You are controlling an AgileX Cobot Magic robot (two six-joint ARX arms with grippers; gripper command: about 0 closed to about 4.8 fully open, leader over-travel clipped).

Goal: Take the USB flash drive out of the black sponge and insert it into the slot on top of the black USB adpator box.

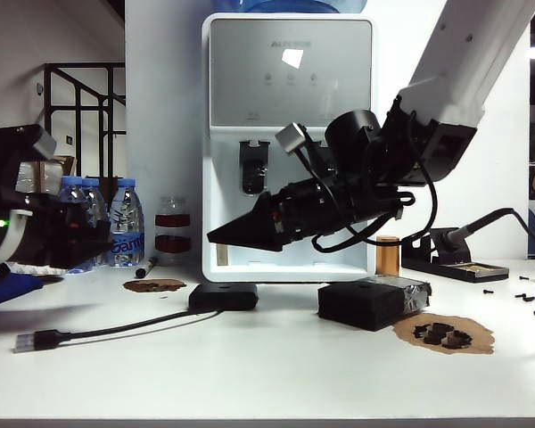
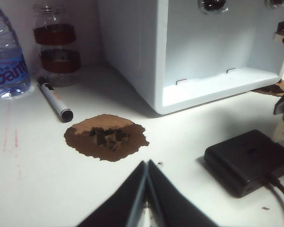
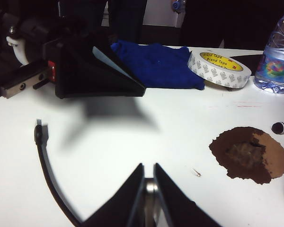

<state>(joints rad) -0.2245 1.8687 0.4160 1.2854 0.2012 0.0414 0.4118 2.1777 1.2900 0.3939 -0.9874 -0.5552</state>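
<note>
Seemingly the step in hand is carrying the USB flash drive [image 3: 150, 187] across to the black USB adpator box [image 1: 223, 296]. From the exterior camera, the right gripper [image 1: 216, 236] hangs in the air in front of a white water dispenser [image 1: 290, 134], angled down toward the left, its tips above and just beside the box, which lies flat on the table [image 1: 267, 374] with its cable [image 1: 107, 333] trailing left. The black sponge [image 1: 370, 303] sits well apart to the right, with nothing seen standing in it. The left gripper [image 1: 36, 234] waits low at the far left edge, by some water bottles [image 1: 116, 223]. Through the left wrist camera, the left gripper [image 2: 146, 165] has its jaws pressed shut and empty, pointing at a brown patch of scraps [image 2: 106, 137]; the box lies off to one side and its slot is too faint to pick out. Through the right wrist camera, the right gripper [image 3: 148, 166] has its jaws closed on a sliver of silver metal, probably the drive, over bare table with the cable curving nearby; the box itself is out of this view. To do this well, I would bring the jaws directly above the box's top face, keep the drive upright, find the slot before descending, and lower slowly and squarely, since a tilted entry could jam or push the light box away.
</note>
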